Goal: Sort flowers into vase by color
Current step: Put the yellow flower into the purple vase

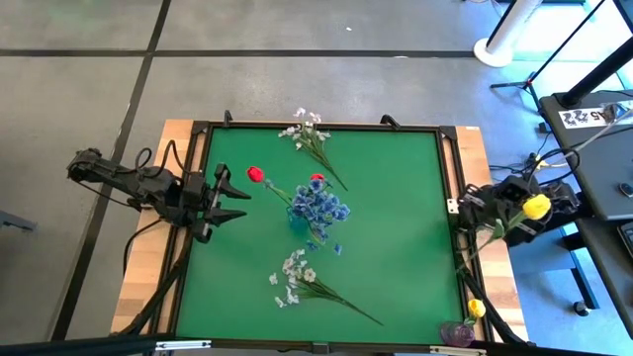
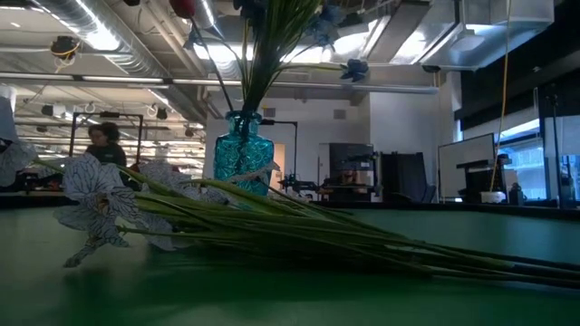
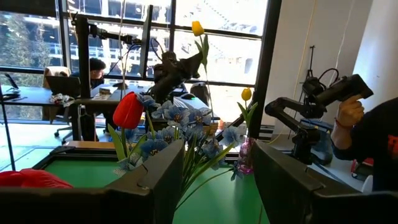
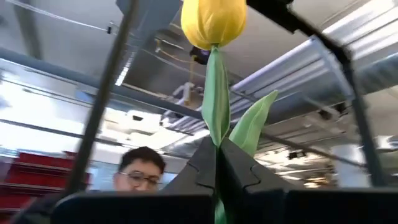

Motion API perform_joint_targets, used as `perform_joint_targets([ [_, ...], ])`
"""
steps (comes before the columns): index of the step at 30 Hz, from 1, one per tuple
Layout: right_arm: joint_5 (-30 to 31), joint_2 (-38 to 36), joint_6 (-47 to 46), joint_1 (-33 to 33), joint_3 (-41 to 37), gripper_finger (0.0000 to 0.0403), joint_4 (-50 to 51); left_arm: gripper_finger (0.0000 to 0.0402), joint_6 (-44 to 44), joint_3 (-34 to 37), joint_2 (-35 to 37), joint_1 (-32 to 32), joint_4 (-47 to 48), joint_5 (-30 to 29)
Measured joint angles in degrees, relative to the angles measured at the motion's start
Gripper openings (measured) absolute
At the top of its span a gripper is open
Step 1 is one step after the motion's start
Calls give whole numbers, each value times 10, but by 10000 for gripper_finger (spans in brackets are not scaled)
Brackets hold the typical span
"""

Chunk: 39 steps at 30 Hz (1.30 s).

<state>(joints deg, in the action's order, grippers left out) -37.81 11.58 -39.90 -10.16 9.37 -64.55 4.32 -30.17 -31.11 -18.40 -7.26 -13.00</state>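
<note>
The right gripper was clenched on the thin green stem of a yellow tulip, its plump bloom upright beyond the table's right edge; the left gripper waited spread apart near a red tulip.

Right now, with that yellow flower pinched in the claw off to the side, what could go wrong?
1. The right claw grips the yellow tulip only by its thin stem, so it might slip or swing on the way.
2. The pink vase at the table's corner looks small and already holds a yellow tulip; a bump could tip it.
3. The blue vase is crowded with blue flowers, easy to snag when passing.
</note>
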Motion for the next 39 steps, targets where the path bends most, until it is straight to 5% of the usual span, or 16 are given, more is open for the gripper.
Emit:
perform_joint_targets([
  [7,39,-10,-31,-72,-39,2,-18,185,0,0,0,0,0,0],
  [16,162,7,131,-272,-65,2,18,185,0,0,0,0,0,0],
  [27,275,112,280,-457,-54,2,-14,185,0,0,0,0,0,0],
  [39,333,245,376,-563,-7,2,-19,185,0,0,0,0,0,0],
])
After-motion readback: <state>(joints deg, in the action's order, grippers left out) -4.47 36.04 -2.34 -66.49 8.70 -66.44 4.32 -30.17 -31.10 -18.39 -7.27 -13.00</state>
